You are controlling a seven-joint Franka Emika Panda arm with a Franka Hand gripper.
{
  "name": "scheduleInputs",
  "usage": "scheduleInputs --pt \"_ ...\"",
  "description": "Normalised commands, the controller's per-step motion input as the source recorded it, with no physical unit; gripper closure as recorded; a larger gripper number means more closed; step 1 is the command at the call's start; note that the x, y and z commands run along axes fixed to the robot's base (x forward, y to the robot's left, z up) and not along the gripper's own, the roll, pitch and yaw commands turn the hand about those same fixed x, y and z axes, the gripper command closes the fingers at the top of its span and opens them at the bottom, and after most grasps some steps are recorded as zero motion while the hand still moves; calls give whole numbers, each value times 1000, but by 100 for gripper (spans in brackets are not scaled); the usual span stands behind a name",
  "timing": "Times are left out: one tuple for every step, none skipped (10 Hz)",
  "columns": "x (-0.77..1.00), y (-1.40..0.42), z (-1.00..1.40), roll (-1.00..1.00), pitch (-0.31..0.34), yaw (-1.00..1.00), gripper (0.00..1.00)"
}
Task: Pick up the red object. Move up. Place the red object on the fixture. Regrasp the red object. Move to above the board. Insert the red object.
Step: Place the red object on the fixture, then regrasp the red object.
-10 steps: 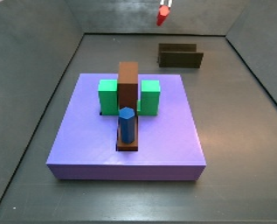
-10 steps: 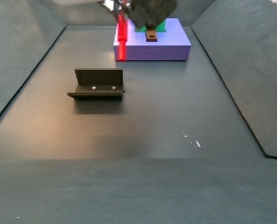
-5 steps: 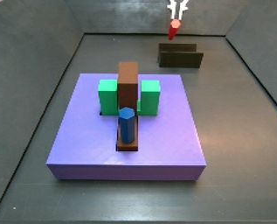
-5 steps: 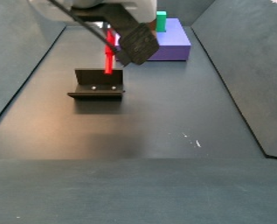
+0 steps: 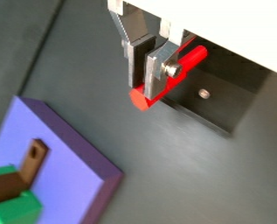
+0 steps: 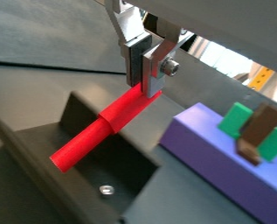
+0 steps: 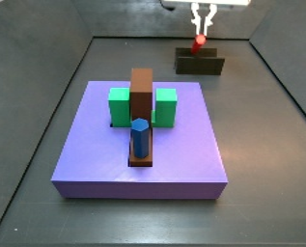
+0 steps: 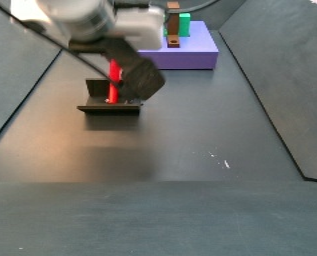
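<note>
Item, hand (image 5: 151, 73): you had it closed on the red object (image 6: 106, 128), the silver fingers (image 6: 151, 67) clamping one end, poised directly over the fixture (image 7: 199, 64). Item, red object: since half a second before, it had come lower and now hung with its free end at or just inside the fixture's recess in a side view (image 8: 115, 84); contact could not be confirmed. Item, board (image 7: 142, 145): well apart from the fixture, its green blocks (image 7: 121, 107), brown bar (image 7: 141, 92) and blue peg (image 7: 140, 137) undisturbed. Assessment: pick-up and lift looked done; placing on the fixture appeared under way, with release, regrasp and insertion outstanding.
</note>
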Motion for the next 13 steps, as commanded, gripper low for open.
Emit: scheduleInputs --pt "434 0 -414 -60 -183 3 100" --pt "554 0 -154 0 0 3 100" --pt "400 0 -166 54 0 57 100" --pt "309 3 -163 31 9 46 100" --pt "200 6 -129 11 0 23 100" --pt "9 0 -20 9 0 0 100" --pt "0 0 0 0 0 0 100" --pt "0 0 0 0 0 0 0" --pt "-157 -229 320 749 -63 0 0" --pt "-6 -143 814 623 -186 0 0" --pt "0 -160 829 571 -246 -6 0" --pt "91 -271 466 726 -326 -3 0" --pt "229 -231 106 891 -389 0 0"
